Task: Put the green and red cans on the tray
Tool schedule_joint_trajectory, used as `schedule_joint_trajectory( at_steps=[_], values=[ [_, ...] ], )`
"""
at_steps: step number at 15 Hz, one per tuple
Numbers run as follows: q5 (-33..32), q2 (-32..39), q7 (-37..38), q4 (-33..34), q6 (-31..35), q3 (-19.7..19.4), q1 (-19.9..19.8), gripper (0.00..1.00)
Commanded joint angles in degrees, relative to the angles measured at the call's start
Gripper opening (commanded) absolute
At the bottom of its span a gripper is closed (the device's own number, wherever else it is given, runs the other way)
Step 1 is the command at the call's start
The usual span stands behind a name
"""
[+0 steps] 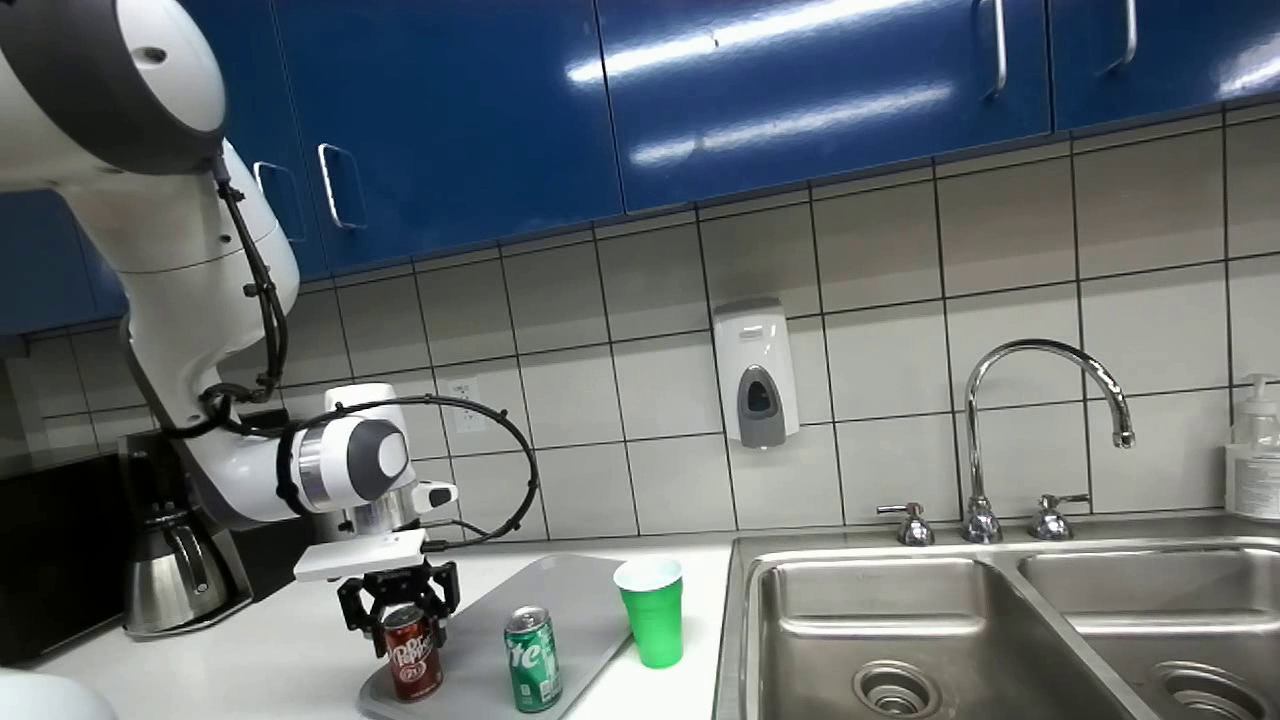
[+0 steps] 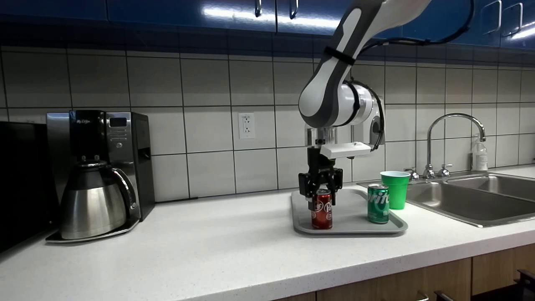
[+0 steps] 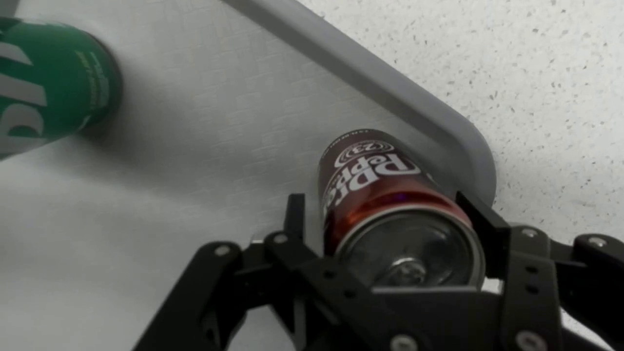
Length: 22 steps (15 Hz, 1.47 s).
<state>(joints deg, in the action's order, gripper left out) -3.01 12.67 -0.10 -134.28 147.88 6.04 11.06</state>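
Observation:
The red can (image 1: 413, 665) stands upright on the grey tray (image 1: 565, 580) near its corner, in both exterior views (image 2: 322, 217). The green can (image 1: 535, 665) also stands upright on the tray (image 2: 349, 223); it shows in an exterior view (image 2: 378, 205). My gripper (image 1: 411, 635) points down over the red can, with its fingers on either side of the can's top (image 2: 322, 202). In the wrist view the gripper (image 3: 380, 204) is open, with a gap between the left finger and the red can (image 3: 365, 175). The right finger is close to the can; touching cannot be told. The green can (image 3: 53, 87) is at upper left.
A green cup (image 1: 655, 620) stands beside the tray, near the green can (image 2: 396, 194). A steel sink (image 1: 745, 600) with a faucet (image 1: 975, 440) lies past the cup. A coffee maker (image 2: 142, 167) with a steel carafe (image 2: 94, 209) stands on the counter's far side.

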Motion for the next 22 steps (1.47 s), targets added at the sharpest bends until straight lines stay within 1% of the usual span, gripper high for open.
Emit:
schedule_joint_trajectory(
  at_steps=[1, 8, 11, 22],
  values=[
    [-1.6, -0.4, 2.0, 1.3, -2.1, 0.0, -0.3, 1.0],
    [-2.5, -1.8, 2.8, 1.7, -1.9, -0.2, -0.1, 1.0],
    [-3.1, -3.7, 3.8, 1.2, -1.7, -0.1, -0.1, 1.0],
    [-4.7, -14.9, 8.0, -4.6, -1.4, 0.6, -0.7, 1.0]
  ],
)
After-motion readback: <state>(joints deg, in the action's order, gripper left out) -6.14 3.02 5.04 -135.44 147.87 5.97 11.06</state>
